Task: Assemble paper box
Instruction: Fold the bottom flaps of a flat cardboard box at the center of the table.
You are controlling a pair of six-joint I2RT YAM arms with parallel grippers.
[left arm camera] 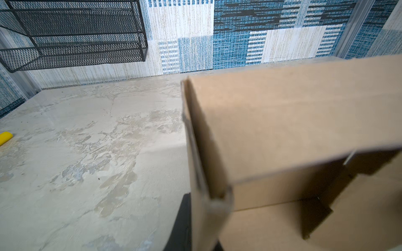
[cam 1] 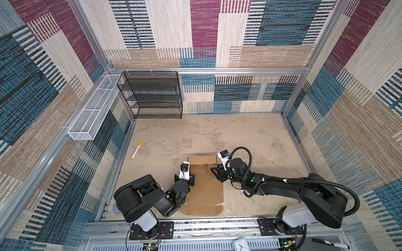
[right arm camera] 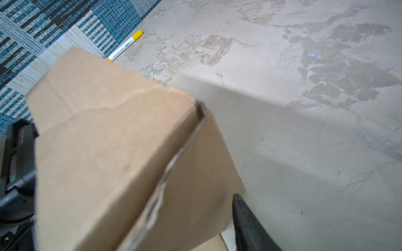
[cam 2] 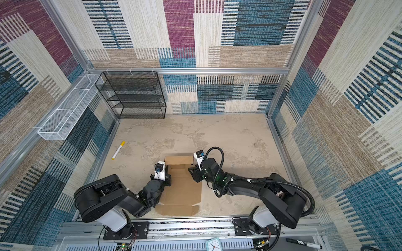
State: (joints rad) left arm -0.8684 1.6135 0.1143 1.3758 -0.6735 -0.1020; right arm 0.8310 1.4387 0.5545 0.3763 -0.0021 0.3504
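Paper box (cam 1: 205, 191) seen lower centre in both top views, laid on counter (cam 1: 250, 139) between hands. Plain brown corrugated card; far and side walls raised, near flap flat. Left hand (cam 1: 191, 177) pinched shut on left wall. Right hand (cam 1: 214, 171) held at right wall, one finger (right arm camera: 245, 221) seen outside it; grip cannot be told. Yellow-capped marker (cam 1: 136, 150) lain centre left, well apart.

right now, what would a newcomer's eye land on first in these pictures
The half-folded paper box, brown and open at the near middle of the table, with its far wall already standing. The left gripper and right gripper flank it, one at each side edge near that wall. Further left a yellow-capped marker lies alone, in front of a black mesh shelf in the back-left corner.
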